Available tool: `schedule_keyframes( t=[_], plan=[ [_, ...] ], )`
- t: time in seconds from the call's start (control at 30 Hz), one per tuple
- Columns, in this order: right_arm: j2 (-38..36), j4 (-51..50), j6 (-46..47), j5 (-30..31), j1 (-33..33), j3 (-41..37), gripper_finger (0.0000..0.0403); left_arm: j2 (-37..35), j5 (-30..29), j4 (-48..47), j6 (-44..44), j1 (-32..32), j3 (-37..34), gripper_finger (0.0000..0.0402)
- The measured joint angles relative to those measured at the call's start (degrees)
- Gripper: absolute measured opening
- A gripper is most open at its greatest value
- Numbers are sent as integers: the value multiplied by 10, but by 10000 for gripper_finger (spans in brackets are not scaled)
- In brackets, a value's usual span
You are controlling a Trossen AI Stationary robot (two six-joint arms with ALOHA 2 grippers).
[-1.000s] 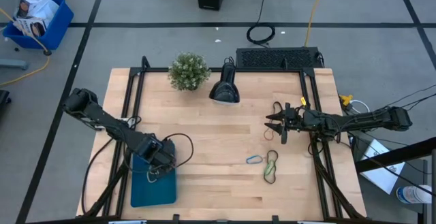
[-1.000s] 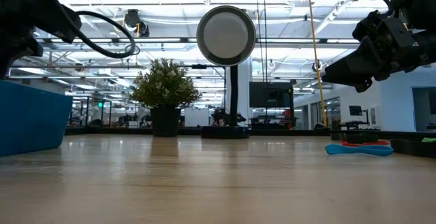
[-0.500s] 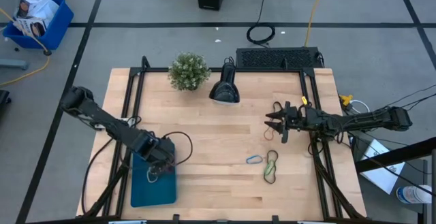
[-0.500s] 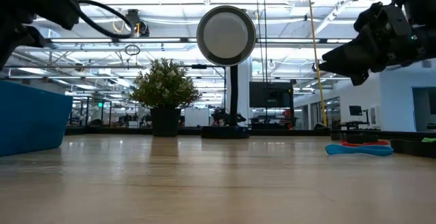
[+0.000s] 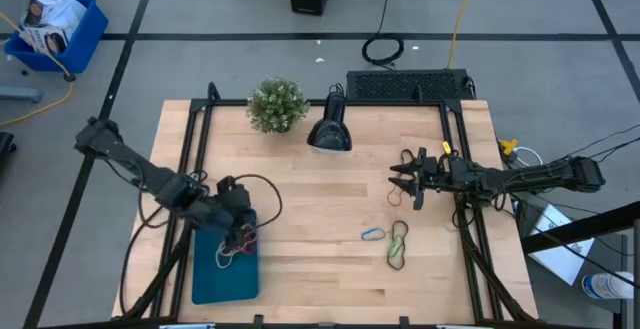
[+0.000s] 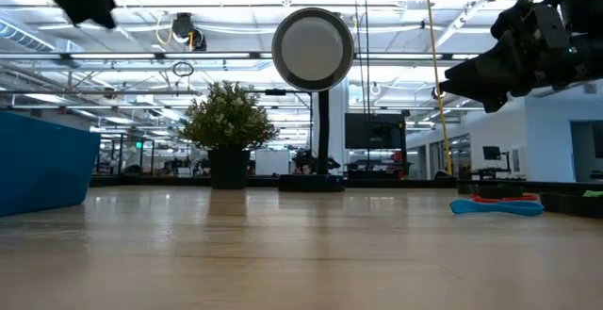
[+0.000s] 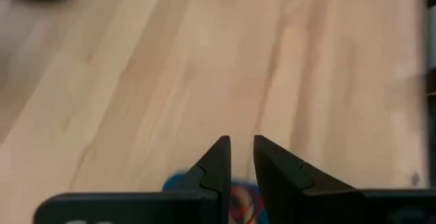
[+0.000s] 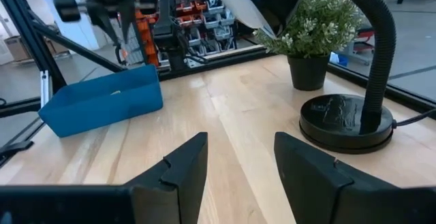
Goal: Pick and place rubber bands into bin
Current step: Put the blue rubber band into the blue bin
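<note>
Our left gripper (image 5: 243,231) hangs over the bin's (image 5: 222,277) far end, jaws a narrow slit apart, holding nothing we can see. Bands (image 5: 236,250) lie in the bin; more bands (image 5: 397,243) sit on the table (image 5: 310,184) near our right gripper (image 5: 395,180), jaws wide and empty.

The left gripper (image 5: 243,231) has lifted off the bin (image 5: 205,274) and shifted slightly toward the worktop's middle (in the low view it has climbed nearly out of sight), its jaws slightly wider.
</note>
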Motion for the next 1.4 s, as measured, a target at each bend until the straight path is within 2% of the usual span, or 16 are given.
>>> schedule_keyframes(
  t=[0.3,0.43,0.63,0.73,0.87,1.1,1.23,1.4],
  plan=[
    [1,-1,-39,-16,0,18,164,-30,-14,125,134,0,-12,72],
    [3,-27,-66,-29,0,66,164,-61,-15,215,164,2,-74,72],
    [38,-167,-76,-28,0,155,164,-131,1,367,175,20,-198,72],
    [73,-223,-50,-31,7,195,164,-162,2,412,175,31,-243,72],
    [136,-248,-46,-46,44,244,164,-191,2,451,175,45,-286,72],
    [258,-298,-70,-33,120,330,164,-201,5,463,173,64,-312,72],
    [319,-365,-31,1,151,358,164,-201,5,466,170,67,-312,72],
    [385,-418,59,1,182,362,164,-201,4,466,187,67,-312,72]
  ],
)
